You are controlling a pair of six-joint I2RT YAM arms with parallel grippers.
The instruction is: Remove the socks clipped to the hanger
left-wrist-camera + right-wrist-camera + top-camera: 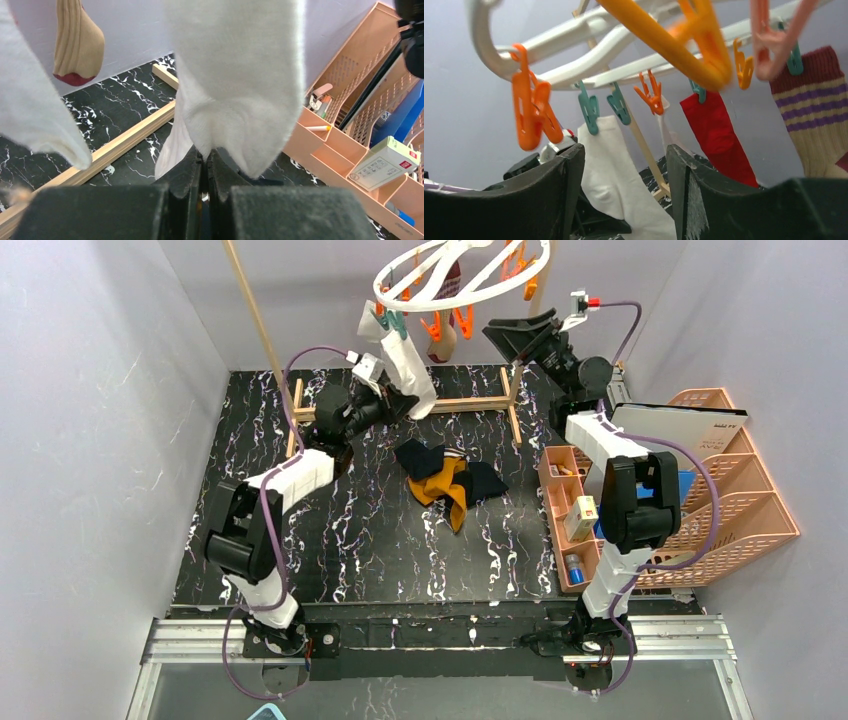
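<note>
Left claw [205, 167]: fingers drawn together to a thin slit, clamped on the lowest fold of the white sock [240, 90], which hangs straight above the claw.

Right claw [624, 150]: jaws wide apart, holding and touching nothing (raised just beneath the hanger).

Hanger [574, 50]: white ring directly over the right claw, with orange and teal clothespins [531, 115] dangling from it. In the top view the ring [462, 270] lies above and between both claws.

Socks on the hanger: beyond the right claw's open jaws hangs the white sock, pegged by teal pins. A red sock [716, 135] is further to the claw's right, and a striped sock [819, 115] is furthest right.

Left wrist view only: a second white sock [35, 100] to the left of the claw. A tan toe with a maroon tip sits above it.

Top view only: the left claw [412, 400] sits at the foot of the white sock. The right claw [505, 337] is up by the ring's right edge. A pile of socks [445, 480] in mustard and black lies on the desk [330, 540], nearer the arm bases than either claw. A peach organiser [740, 490] stands to the right of the right arm.

Wooden frame [470, 402]: its base bar runs just behind the left claw.
</note>
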